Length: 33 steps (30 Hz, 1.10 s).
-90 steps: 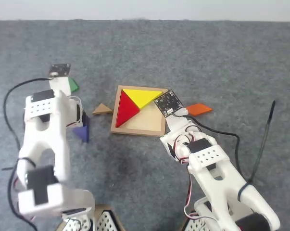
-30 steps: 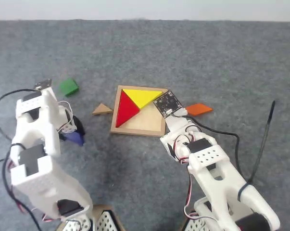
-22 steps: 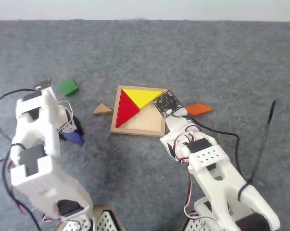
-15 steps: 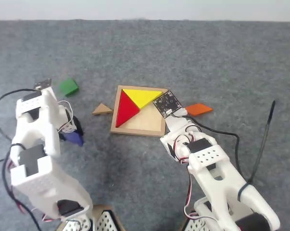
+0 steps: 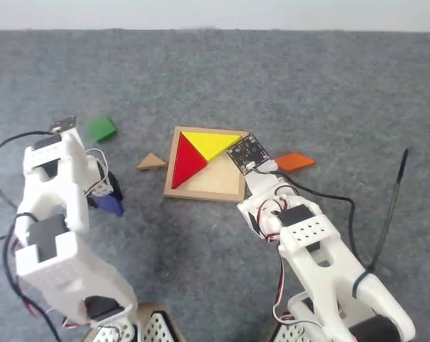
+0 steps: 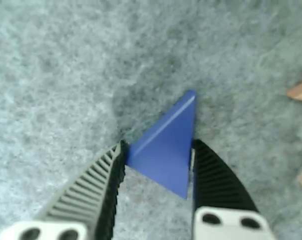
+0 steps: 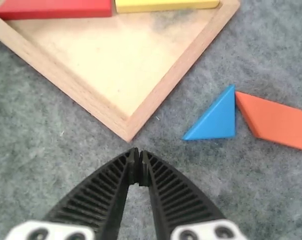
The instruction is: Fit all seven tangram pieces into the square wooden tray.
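Two pieces, red triangle (image 5: 185, 162) and yellow triangle (image 5: 209, 142), sit in the tray (image 5: 204, 196); left gripper (image 6: 157, 146) clamps the dark blue triangle (image 6: 168, 137) well left of it, right gripper (image 7: 139, 167) pinched shut and empty by a tray corner, so next it likely needs lifting, carrying over and turning to fit.

Left gripper (image 6: 157, 148) clamped, right gripper (image 7: 139, 154) fingers pressed together.

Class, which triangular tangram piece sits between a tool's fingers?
The dark blue triangle, held by the left tool; every other triangle lies free of any tool.
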Motion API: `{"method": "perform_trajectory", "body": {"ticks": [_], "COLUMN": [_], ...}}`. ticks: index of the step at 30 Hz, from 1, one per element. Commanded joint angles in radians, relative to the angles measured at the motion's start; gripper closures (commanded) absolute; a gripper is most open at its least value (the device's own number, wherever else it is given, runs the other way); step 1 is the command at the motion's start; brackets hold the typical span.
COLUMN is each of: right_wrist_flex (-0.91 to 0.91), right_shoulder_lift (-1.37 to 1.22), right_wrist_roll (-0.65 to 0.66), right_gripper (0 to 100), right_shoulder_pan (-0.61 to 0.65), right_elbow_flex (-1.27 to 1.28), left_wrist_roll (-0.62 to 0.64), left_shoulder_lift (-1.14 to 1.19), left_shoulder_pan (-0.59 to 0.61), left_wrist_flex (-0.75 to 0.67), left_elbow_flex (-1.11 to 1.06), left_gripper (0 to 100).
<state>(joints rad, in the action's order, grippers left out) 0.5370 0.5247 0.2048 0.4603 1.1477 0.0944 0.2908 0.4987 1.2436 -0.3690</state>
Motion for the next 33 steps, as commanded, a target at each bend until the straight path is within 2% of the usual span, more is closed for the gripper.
{"method": "perform_trajectory", "body": {"ticks": [1,16,21,27,33], "right_wrist_flex": [-0.015,-0.016,-0.018,-0.015,-0.013], "right_shoulder_lift": [0.012,0.012,0.012,0.012,0.012], "right_wrist_roll": [0.014,0.015,0.015,0.015,0.015], "right_gripper": [98.9,98.9,98.9,98.9,98.9], "right_shoulder_pan": [0.005,0.005,0.005,0.005,0.005], "right_elbow_flex": [-0.009,-0.009,-0.009,-0.009,-0.009], "left_wrist_roll": [0.008,0.003,0.008,0.035,0.044], "left_shoulder_lift": [0.002,-0.008,-0.169,-0.396,-0.468], "left_shoulder_pan": [0.018,0.018,0.012,-0.058,-0.089], "left_wrist_flex": [-0.018,-0.015,-0.037,-0.109,-0.081], "left_elbow_flex": [-0.007,-0.005,-0.087,-0.243,-0.251], "left_gripper": [81,81,81,81,81]}}
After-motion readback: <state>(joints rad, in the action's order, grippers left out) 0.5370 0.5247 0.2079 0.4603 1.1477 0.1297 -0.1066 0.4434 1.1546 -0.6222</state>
